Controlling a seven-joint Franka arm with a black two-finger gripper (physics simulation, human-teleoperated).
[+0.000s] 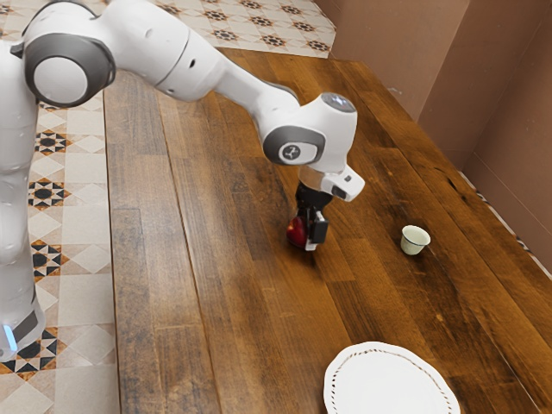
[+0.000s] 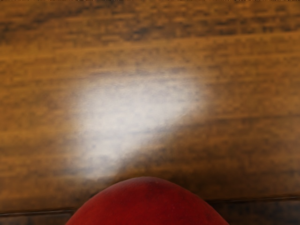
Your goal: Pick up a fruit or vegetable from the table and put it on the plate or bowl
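A red fruit (image 1: 296,231), round like an apple, sits low at the wooden table (image 1: 216,302) near its middle. My black gripper (image 1: 307,234) points straight down over it, and its fingers (image 1: 318,228) close against the fruit from two sides. The fruit bulges out toward the exterior view's left of the fingers. In the wrist view the red fruit (image 2: 147,202) is right under the hand, with the table planks (image 2: 140,93) close beyond it. A white plate (image 1: 390,379) with a scalloped rim lies at the table's near edge, well toward the exterior view's lower right of the gripper.
A small pale cup (image 1: 415,239) stands to the exterior view's right of the gripper. Brown walls (image 1: 483,78) border the table's far and right sides. A patterned tile floor (image 1: 69,172) runs along the table's left edge.
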